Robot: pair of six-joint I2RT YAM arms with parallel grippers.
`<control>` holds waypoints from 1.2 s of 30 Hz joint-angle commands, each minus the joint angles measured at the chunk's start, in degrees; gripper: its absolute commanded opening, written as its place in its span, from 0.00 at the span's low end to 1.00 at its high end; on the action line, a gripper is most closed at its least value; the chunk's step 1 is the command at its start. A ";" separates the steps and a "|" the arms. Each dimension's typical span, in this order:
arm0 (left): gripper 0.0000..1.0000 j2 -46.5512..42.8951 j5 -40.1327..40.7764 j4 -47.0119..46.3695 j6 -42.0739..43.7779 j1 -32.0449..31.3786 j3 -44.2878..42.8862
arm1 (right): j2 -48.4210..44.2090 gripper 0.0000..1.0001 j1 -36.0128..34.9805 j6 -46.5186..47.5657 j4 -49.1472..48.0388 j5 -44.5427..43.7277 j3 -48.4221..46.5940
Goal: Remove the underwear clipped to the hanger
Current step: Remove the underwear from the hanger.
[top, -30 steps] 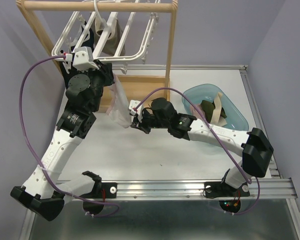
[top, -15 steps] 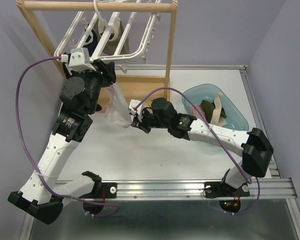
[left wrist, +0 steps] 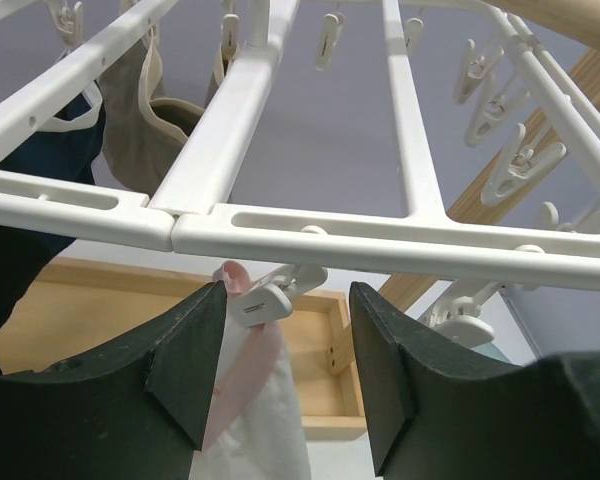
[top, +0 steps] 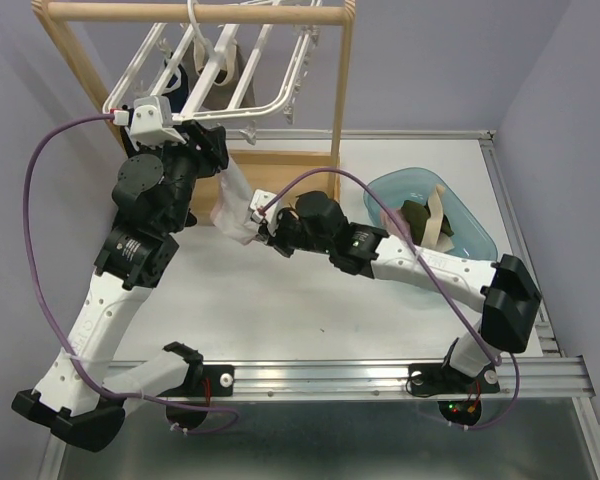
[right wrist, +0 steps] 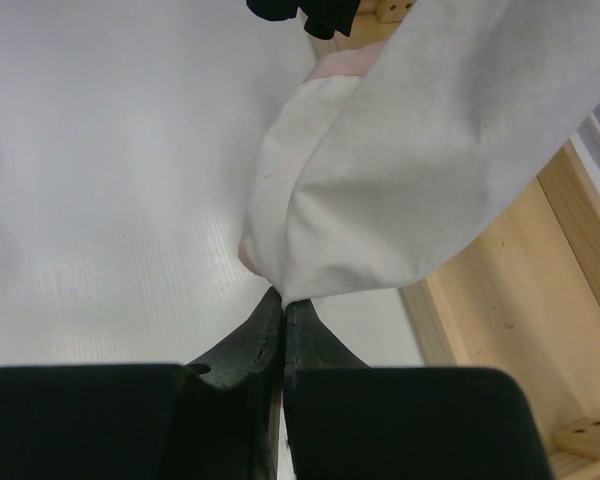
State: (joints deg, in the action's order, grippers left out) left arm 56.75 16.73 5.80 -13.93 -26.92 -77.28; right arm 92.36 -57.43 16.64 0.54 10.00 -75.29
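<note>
The white hanger (top: 235, 100) hangs from the wooden rail, its front bar (left wrist: 380, 235) just above my left gripper. A cream underwear with pink trim (top: 230, 205) dangles from one small clip (left wrist: 270, 297). My left gripper (left wrist: 285, 300) is open, its jaws standing either side of that clip and the cloth's top (left wrist: 255, 420). My right gripper (right wrist: 283, 300) is shut on the cream underwear's lower edge (right wrist: 410, 170), well above the table (top: 261, 228). A navy piece (left wrist: 40, 140) and a grey-olive piece (left wrist: 145, 120) still hang clipped further back.
A teal basin (top: 472, 218) at the right holds dark olive and cream underwear (top: 420, 213). The wooden rail stand's right post (top: 345, 90) and its base box (top: 290, 175) sit behind the arms. The left arm's purple cable loops out to the left.
The left gripper has opened and risen to the hanger's front bar, around the clip. The right gripper, still shut on the cloth, has shifted slightly left and back.
</note>
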 commanded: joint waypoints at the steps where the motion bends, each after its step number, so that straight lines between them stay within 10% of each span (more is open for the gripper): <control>1: 0.63 -0.59 -0.11 -0.53 -0.48 -0.50 -2.35 | 0.28 0.00 -2.94 2.95 -3.08 -6.12 -4.08; 36: 0.64 4.07 9.45 1.49 2.24 -6.48 -5.69 | 8.72 0.01 -14.90 13.77 -3.17 -31.71 -11.90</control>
State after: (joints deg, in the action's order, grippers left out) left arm 60.31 22.39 9.37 -12.91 -32.42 -79.46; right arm 101.32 -71.46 29.41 0.40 -19.68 -82.83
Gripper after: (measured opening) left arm 0.637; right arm 0.026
